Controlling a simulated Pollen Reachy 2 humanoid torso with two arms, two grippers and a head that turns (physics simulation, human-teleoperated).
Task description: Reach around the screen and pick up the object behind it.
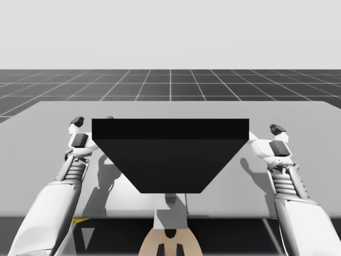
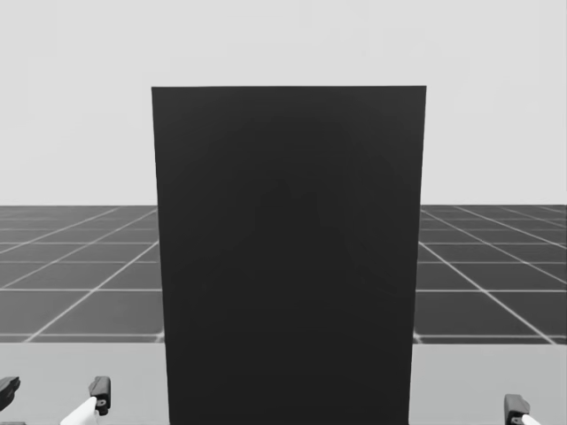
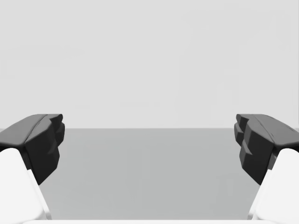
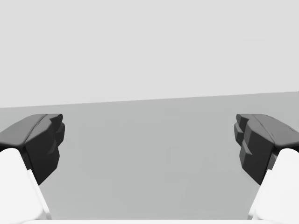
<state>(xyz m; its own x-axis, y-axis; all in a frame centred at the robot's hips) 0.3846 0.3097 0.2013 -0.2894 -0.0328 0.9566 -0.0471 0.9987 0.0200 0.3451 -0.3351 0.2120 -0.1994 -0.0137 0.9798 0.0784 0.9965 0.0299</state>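
Note:
A tall black screen (image 1: 170,154) stands upright in the middle of the grey table (image 1: 298,114) and hides whatever lies behind it. In the head view the screen (image 2: 288,257) blocks the centre. My left gripper (image 1: 78,130) hovers just left of the screen's left edge, and my right gripper (image 1: 278,137) just right of its right edge. In the left wrist view my left gripper (image 3: 149,144) is open with nothing between its fingers and bare table ahead. My right gripper (image 4: 149,144) is open the same way. In the head view my left gripper (image 2: 53,391) sits low beside the screen.
The table's far edge (image 1: 170,102) runs behind the screen, with dark gridded floor (image 1: 170,82) beyond it. Bare table surface lies to the left (image 1: 48,122) and right of the screen. A small yellow strip (image 1: 80,220) shows at the near table edge by my left arm.

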